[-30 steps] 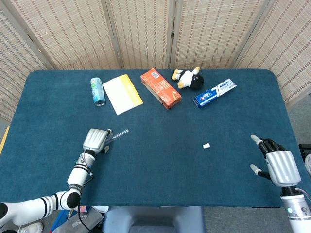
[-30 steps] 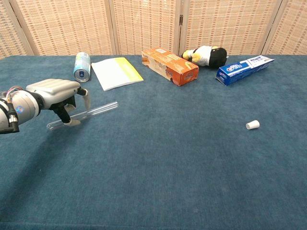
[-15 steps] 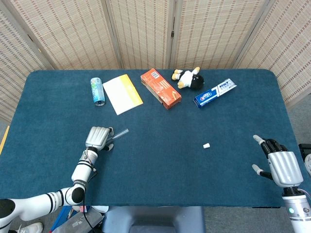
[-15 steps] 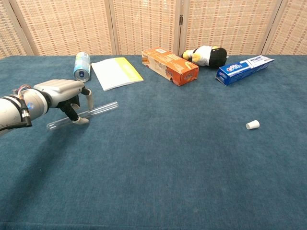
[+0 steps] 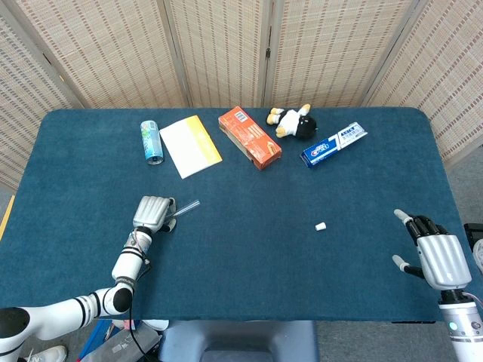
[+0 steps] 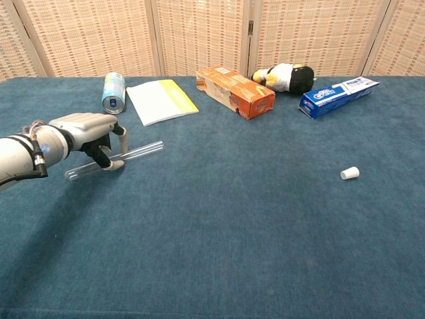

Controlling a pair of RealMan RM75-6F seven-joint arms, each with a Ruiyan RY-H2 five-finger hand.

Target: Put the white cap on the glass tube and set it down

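Hovering low over the tube, the left hand has its fingers curled down around the glass near the table's left edge, thumb on the near side, so the tube looks pinched where it lies; whether it is lifted off the cloth I cannot tell. One end of the tube pokes out past the hand toward the table's middle, the other toward the left edge. Over on the right, the cap sits alone on the blue cloth, well apart from the tube and from both hands. Right hand hangs by the front right corner, fingers spread, holding nothing. Along the back edge runs a row: can on its side, booklet just beside it, orange box, a stuffed penguin, then the toothpaste box
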